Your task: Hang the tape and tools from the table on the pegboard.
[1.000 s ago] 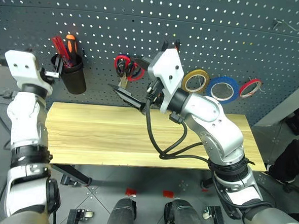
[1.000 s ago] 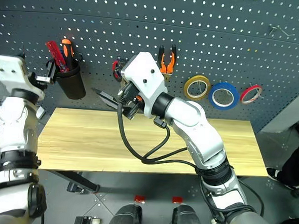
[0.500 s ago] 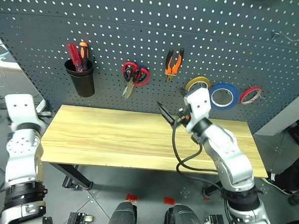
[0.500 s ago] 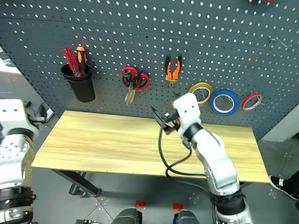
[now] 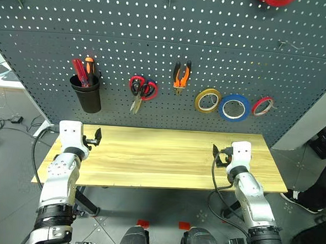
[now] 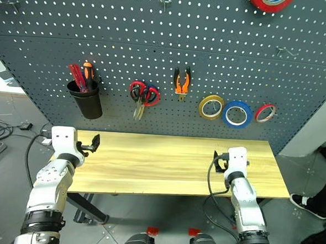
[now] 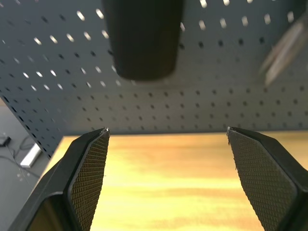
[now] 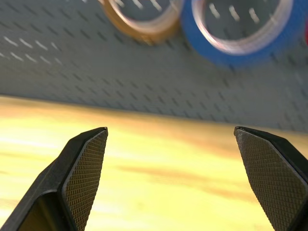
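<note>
Tools and tape hung on pegboard (image 5: 157,38), counter (image 5: 155,163) bare.
Blue tape (image 5: 234,107) at 2 o'clock on board, pliers (image 5: 180,77) at 12, scissors (image 5: 138,91) just left, screwdriver (image 5: 78,71) in black cup (image 5: 87,94) at 10; left gripper (image 5: 97,135) and right gripper (image 5: 216,154) low over counter ends, jaws apart, empty.

tape (image 5: 235,107): blue, hung on pegboard (image 5: 156,49) | pliers (image 5: 180,76): hung | table (image 5: 160,160): apparently bare
</note>
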{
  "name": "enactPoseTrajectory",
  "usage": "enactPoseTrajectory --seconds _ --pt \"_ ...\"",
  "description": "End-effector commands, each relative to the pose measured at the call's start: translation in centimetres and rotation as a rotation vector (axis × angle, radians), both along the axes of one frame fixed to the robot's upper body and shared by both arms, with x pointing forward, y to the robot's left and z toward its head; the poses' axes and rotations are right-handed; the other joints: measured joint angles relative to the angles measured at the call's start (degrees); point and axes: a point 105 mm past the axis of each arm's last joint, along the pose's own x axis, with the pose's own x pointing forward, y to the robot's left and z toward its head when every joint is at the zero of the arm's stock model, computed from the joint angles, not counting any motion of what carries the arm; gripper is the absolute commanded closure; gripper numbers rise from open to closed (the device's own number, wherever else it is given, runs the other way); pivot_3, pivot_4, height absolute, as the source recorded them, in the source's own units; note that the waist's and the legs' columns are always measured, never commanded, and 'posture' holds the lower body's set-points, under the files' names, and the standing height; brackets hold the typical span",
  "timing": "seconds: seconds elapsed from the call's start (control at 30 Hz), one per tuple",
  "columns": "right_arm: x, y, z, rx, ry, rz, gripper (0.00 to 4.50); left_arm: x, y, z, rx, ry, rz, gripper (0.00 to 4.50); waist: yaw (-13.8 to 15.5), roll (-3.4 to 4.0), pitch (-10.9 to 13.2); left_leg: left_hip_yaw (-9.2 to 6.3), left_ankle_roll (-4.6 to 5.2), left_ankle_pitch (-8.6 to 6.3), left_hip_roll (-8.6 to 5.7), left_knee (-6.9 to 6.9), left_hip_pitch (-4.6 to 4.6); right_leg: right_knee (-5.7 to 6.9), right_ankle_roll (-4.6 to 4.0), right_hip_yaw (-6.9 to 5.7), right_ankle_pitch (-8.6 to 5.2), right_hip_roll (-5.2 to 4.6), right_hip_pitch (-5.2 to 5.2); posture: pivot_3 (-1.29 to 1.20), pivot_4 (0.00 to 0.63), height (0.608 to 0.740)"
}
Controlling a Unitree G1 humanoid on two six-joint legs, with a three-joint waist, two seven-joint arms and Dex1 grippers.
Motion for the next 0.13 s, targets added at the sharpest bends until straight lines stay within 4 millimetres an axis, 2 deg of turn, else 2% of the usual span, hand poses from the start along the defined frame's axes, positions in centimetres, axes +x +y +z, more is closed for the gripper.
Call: enactPoseTrajectory --seconds 0.03,0.13 --pt "0.16 -0.90 -0.29 -0.010 -0.014 -0.007 0.00 0.24 -0.24 0.59 0.020 -0.031 -0.010 0.38 0.0 0.03 -0.4 0.02 0.01 0.02 0.00 -0.10 0.01 -0.01 0.00 0.02 0.00 0.01 -0.03 -0.05 0.024 0.740" --pt "0.10 -1.38 -0.77 -0.002 -0.001 -0.017 0.00 0.09 -0.21 0.23 0.025 -0.023 -0.010 0.38 0.0 0.17 -0.8 0.05 0.01 0.03 -0.01 -0.37 0.07 -0.14 0.00 0.05 0.00 0.01 -0.03 -0.04 0.019 0.740"
